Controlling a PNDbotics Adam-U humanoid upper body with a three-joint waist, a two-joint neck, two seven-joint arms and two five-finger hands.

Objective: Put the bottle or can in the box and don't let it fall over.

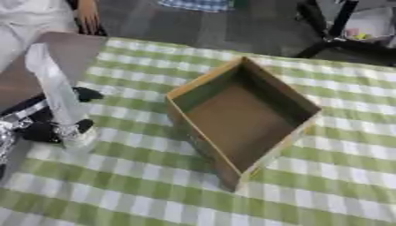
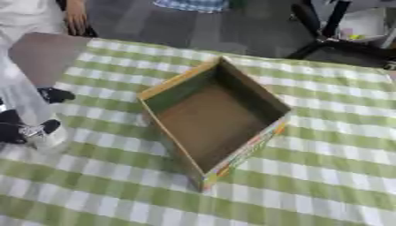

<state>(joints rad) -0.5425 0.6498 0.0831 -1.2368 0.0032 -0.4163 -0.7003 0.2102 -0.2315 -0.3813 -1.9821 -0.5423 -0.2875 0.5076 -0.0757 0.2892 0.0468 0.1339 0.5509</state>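
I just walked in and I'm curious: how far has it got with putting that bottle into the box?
Early stage. Done: the left hand has its open fingers at the clear bottle, which is upright at the left edge of the checked tablecloth. In hand: getting hold of it, to the left of the box. Left: the open cardboard box holds nothing, so the bottle must be carried over and stood upright inside.
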